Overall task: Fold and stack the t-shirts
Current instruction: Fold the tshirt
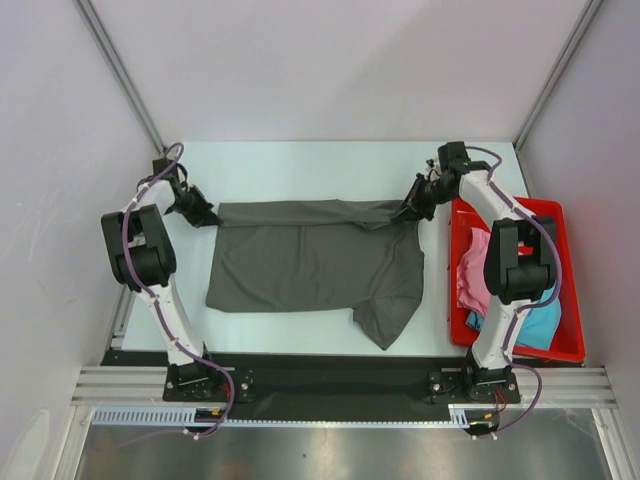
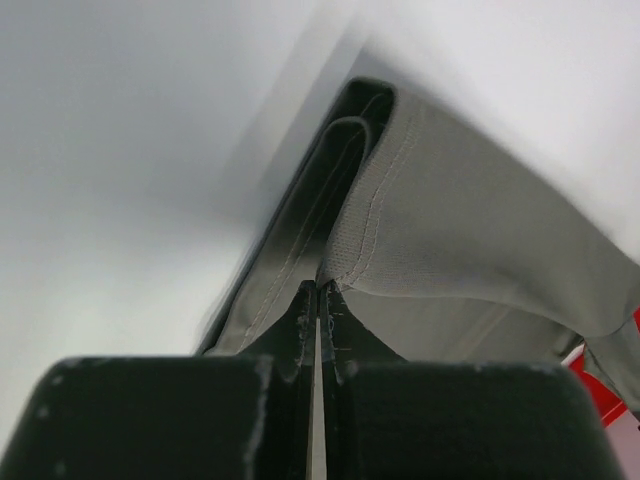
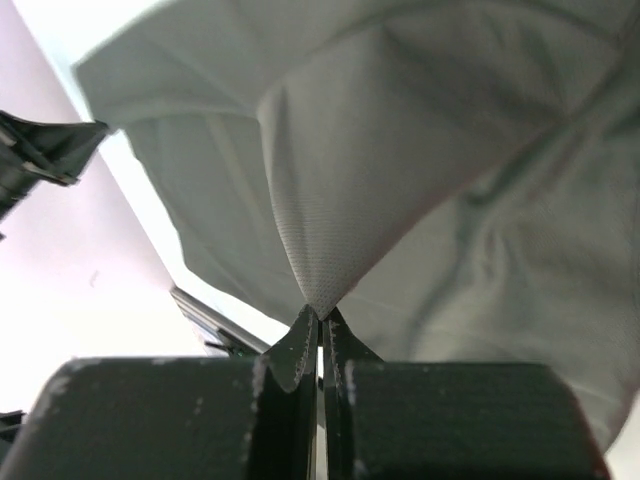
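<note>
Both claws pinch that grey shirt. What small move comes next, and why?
Probably both open and let go of the far edge. The left gripper and right gripper each pinch a far corner of the grey t-shirt, spread mostly flat.

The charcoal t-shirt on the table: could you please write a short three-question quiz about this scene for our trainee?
1. True or false: the left gripper and right gripper each pinch the charcoal t-shirt at its far edge.
2. Where do the pink shirt and turquoise shirt lie? A) in the red tray B) under the charcoal t-shirt C) on the floor
3. Fill in: the red tray sits beside the ___ arm.
Key: 1 true; 2 A; 3 right.
</note>
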Controlling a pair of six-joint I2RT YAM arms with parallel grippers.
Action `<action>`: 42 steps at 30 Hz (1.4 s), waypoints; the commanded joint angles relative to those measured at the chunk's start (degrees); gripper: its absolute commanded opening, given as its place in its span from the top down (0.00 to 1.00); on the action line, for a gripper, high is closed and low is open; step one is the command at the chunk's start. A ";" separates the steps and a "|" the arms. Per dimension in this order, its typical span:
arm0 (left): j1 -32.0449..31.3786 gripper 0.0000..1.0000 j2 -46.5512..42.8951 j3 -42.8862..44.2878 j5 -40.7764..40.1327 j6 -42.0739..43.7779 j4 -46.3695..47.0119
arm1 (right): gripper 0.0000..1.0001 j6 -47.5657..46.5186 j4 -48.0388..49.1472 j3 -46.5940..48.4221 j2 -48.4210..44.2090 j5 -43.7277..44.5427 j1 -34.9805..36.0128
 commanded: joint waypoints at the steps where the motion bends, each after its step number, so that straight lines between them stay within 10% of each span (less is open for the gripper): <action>1: 0.35 1.00 -4.34 -1.95 -1.45 2.43 -1.79 | 1.00 -2.88 -2.75 -3.48 -2.53 -1.01 -0.20; 42: 0.96 1.00 -6.98 -11.27 -8.40 4.45 -1.70 | 1.00 -5.16 1.12 -18.26 -6.31 0.66 -0.29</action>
